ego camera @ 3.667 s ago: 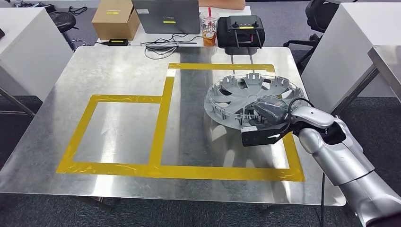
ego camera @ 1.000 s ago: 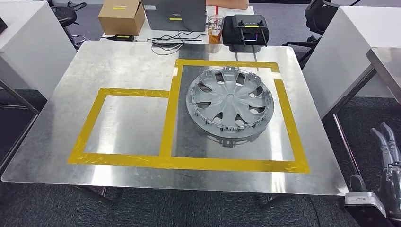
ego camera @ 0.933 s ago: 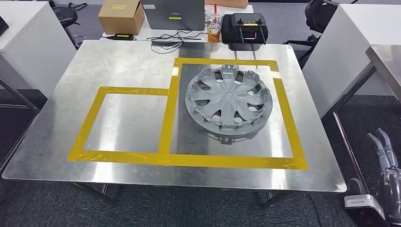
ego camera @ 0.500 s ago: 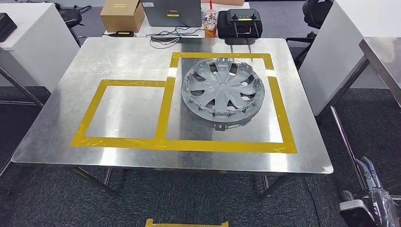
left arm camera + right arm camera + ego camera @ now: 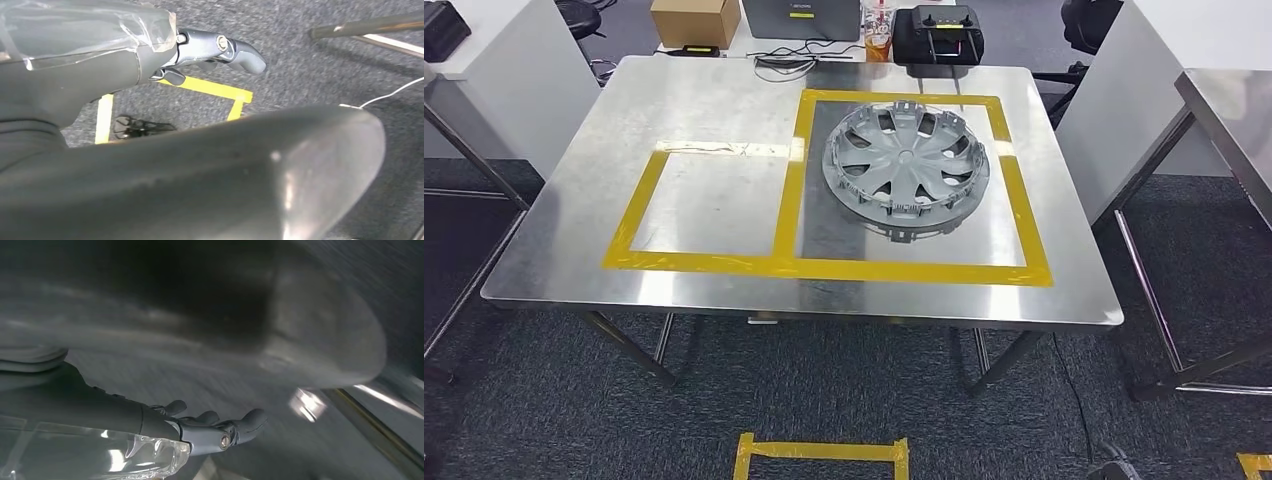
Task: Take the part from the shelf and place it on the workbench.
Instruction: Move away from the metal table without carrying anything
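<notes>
Grey hubcap (image 5: 906, 165) lying flat on the metal surface (image 5: 714, 105), inside the larger yellow tape rectangle (image 5: 1022, 222); left robot hand (image 5: 200, 47) and right robot hand (image 5: 210, 427) both empty, fingers loosely spread.

we find no readable text, brand, number or sign in these frames. the yellow stickers on the cardboard box (image 5: 695, 20), on the grey laptop (image 5: 801, 17) and on the black controller case (image 5: 938, 33) behind the bench (image 5: 574, 220) are too small to read. the cup (image 5: 877, 28) shows a print we can't make out.
</notes>
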